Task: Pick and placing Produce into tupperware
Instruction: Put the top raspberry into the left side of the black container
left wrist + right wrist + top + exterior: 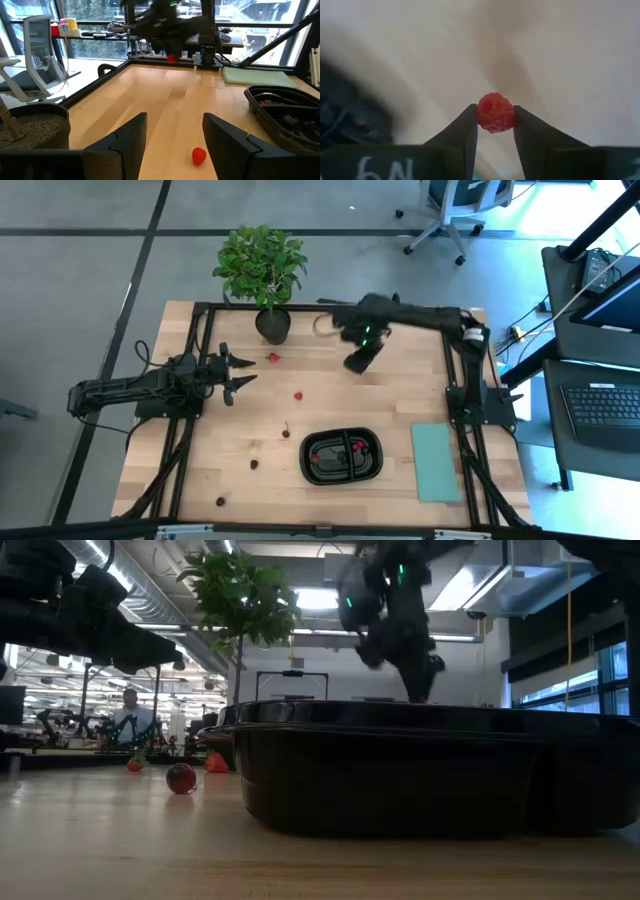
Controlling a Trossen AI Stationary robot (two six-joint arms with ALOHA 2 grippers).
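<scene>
Right gripper (495, 125) clenched on a red raspberry (495, 112), raised above the table (400, 395) beyond the black tupperware (342, 456). Left gripper (238, 373) released, fingers apart, near loose berries (298, 394).

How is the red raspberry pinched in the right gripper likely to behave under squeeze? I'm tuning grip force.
The bumpy red raspberry, held between the right gripper's dark fingers, looks soft, so it would probably crush or bruise under a hard squeeze. It is tiny beside the fingers, so likely very light. Its rounded shape suggests it may roll once dropped into the black oval plastic container.
</scene>
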